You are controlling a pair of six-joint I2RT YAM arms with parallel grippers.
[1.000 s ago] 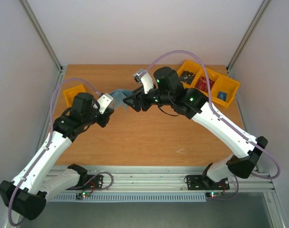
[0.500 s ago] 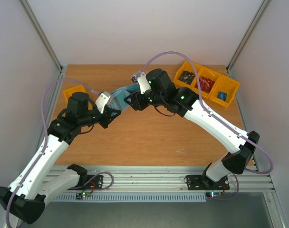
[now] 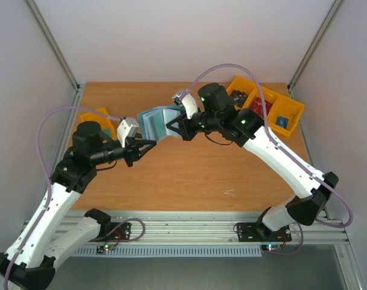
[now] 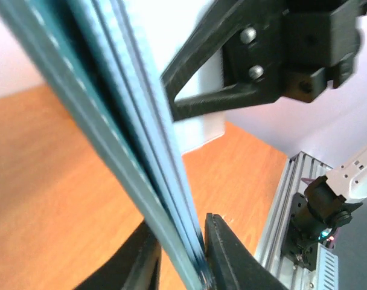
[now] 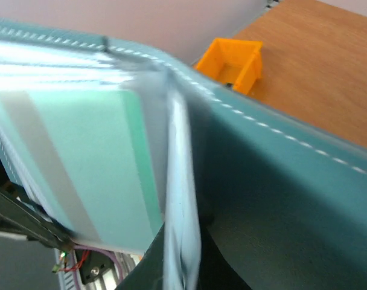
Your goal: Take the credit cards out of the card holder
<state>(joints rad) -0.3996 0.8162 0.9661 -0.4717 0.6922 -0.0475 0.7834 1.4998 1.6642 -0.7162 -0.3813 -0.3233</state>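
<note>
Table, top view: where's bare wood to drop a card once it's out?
Biggest free patch: table centre and front, between the left arm, right arm and near rail, below the wallet. Far strip along the back wall too. Crowded: far-right corner, row of yellow bins; left edge, single yellow bin.

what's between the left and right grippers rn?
The card holder, opened, spans the gap between left gripper and right gripper in the top view. Left wrist view shows its edge between the left fingers.

Teal card holder [image 5: 274, 187], white stitching; yellow bins [image 3: 296, 109].
</note>
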